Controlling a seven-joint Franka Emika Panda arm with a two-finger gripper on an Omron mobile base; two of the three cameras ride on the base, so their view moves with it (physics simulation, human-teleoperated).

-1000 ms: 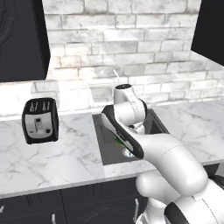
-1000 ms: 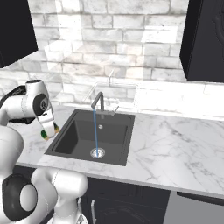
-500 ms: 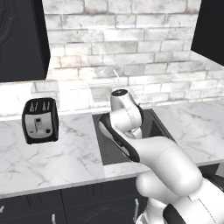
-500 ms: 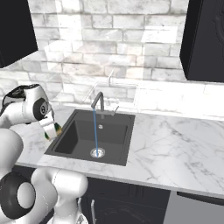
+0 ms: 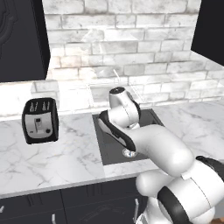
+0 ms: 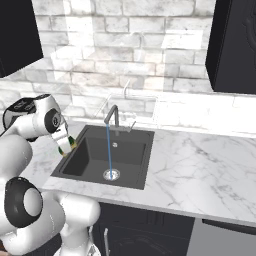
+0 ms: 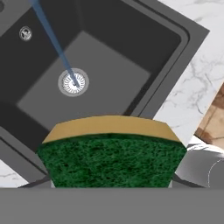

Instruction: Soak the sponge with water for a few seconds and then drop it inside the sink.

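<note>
Marble counter (image 6: 200, 160) carries dark sink (image 6: 131, 176), basin set at centre of right base view. Black-and-silver toaster (image 5: 40, 120) stands on counter at 9 o'clock of sink in left base view, well apart. Grey tap (image 6: 113, 116) at basin's 12 o'clock rim; water (image 6: 109, 149) falls straight onto silver drain (image 6: 111, 174). Pincer (image 6: 65, 146) hangs over basin's 9 o'clock edge, closed tight on sponge (image 7: 111, 152); fingertips likely hidden behind it. Sponge: green scouring face toward hand camera, yellow body beyond, clear of stream.
</note>
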